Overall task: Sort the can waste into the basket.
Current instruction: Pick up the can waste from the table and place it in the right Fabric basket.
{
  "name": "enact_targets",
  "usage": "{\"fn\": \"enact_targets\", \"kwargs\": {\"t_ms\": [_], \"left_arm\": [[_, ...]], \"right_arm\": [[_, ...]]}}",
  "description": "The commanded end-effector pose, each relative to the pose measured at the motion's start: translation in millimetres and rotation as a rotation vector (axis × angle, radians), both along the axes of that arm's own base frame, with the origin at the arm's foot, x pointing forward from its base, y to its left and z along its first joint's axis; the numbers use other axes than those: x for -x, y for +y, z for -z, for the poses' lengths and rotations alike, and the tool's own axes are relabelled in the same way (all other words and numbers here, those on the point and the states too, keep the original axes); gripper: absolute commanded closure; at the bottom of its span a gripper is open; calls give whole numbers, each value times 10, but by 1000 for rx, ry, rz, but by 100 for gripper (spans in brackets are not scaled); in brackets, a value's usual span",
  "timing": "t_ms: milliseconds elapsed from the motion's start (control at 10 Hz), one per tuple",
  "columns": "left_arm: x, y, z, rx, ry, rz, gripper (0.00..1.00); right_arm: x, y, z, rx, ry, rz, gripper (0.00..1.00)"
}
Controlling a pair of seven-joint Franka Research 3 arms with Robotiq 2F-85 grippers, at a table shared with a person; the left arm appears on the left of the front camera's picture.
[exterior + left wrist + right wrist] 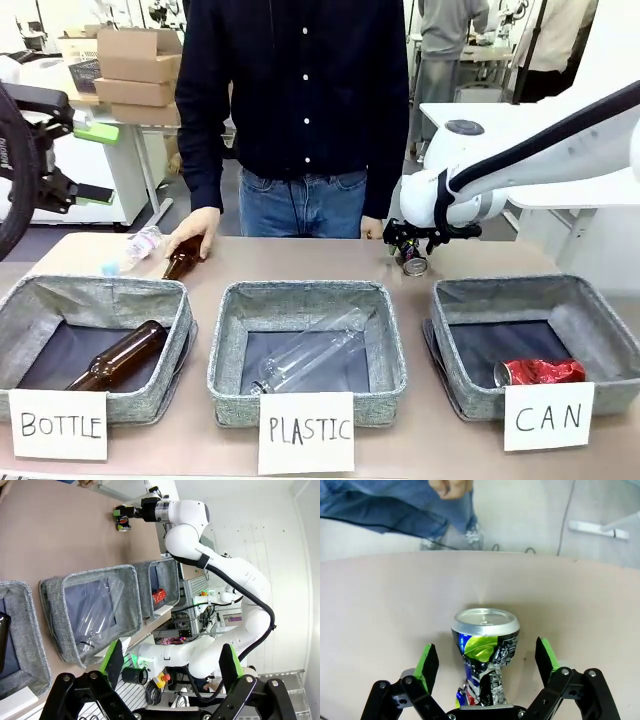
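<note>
Right gripper (486,651), jaws spread, low astride the dark can (485,626).

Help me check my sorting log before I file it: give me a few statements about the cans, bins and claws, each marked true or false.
1. The red can lies in the basket carded CAN. True.
2. The right claw is shut on the dark can. False: its fingers stand open on either side of the can, which rests on the table.
3. The PLASTIC bin has nothing in it. False: a clear bottle lies inside.
4. The person's hand rests on a brown bottle on the table. True.
5. The left claw holds a can. False: it is open with nothing between its fingers.
</note>
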State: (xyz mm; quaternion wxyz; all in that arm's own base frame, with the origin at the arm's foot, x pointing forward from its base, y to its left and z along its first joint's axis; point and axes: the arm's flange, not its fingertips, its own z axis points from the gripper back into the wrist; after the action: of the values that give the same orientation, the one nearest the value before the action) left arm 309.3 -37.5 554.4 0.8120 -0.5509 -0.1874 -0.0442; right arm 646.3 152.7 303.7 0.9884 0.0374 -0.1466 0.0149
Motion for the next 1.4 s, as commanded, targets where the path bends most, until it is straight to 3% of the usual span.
{"fn": "enact_targets", "kwargs": {"t_ms": [0, 100, 200, 300, 400, 500, 1300], "left_arm": [[2, 7, -20, 17, -2, 3, 0], [2, 7, -20, 17, -2, 3, 0], [2, 7, -20, 17, -2, 3, 0], [2, 7, -20, 17, -2, 3, 0], [2, 7, -20, 17, -2, 3, 0], [2, 7, -20, 17, -2, 3, 0], [2, 7, -20, 17, -2, 3, 0]], "right_arm": [[-35, 44, -49, 4, -1, 43, 0], [-33, 36, -28, 7, 13, 40, 60], [-23, 41, -17, 10, 24, 35, 60], [-19, 38, -12, 8, 23, 33, 100], [-18, 34, -11, 9, 25, 32, 64], [-13, 32, -14, 11, 23, 31, 100], [-4, -20, -98, 3, 38, 47, 100]]}}
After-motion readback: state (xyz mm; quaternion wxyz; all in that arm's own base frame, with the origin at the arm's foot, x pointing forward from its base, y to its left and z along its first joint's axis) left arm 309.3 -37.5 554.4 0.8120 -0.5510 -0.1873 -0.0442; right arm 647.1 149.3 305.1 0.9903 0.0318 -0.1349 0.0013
